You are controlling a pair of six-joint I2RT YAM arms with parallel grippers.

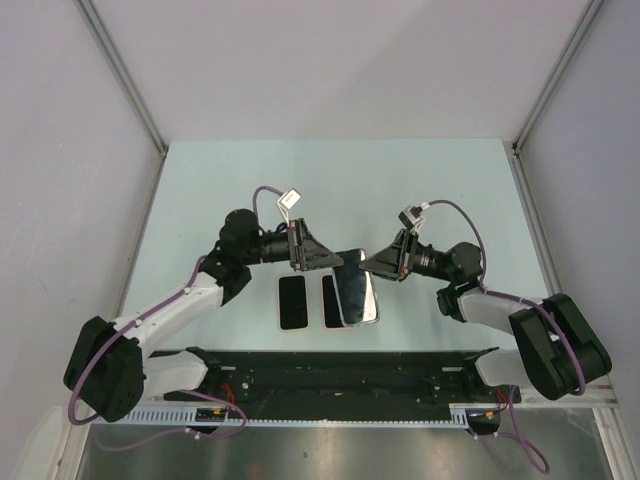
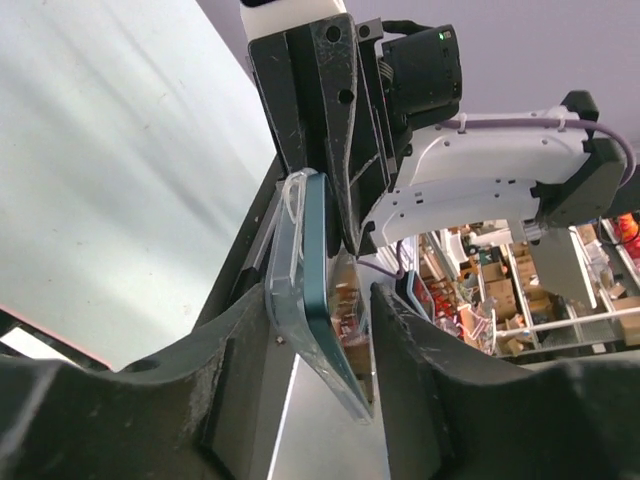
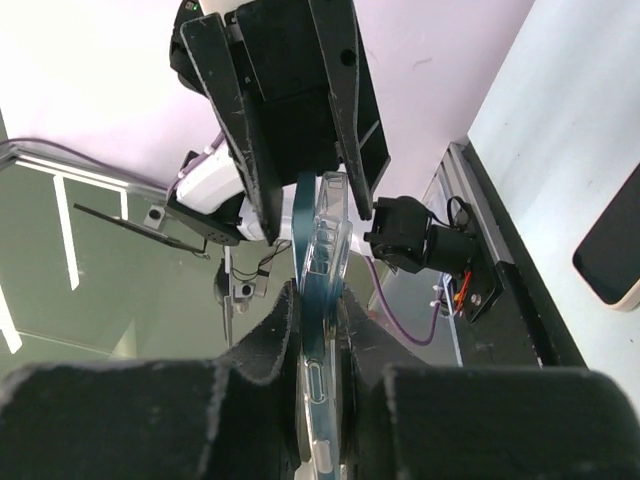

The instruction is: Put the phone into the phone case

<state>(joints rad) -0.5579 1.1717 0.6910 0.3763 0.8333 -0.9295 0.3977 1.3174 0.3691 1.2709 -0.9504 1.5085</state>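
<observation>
the phone (image 3: 303, 260) and clear case (image 3: 328, 240) are held roughly flat in the air above the table (image 1: 250, 180), between the two arms. the right gripper (image 3: 318, 310) is clamped on both together. the left gripper (image 2: 322, 295) straddles the other end with its jaws apart: the case leans on one finger and a gap shows at the other. the step looks like seating, as phone and case are not yet flush along the visible edge. next, the left jaws likely need to squeeze phone into case while the right holds firm.
</observation>
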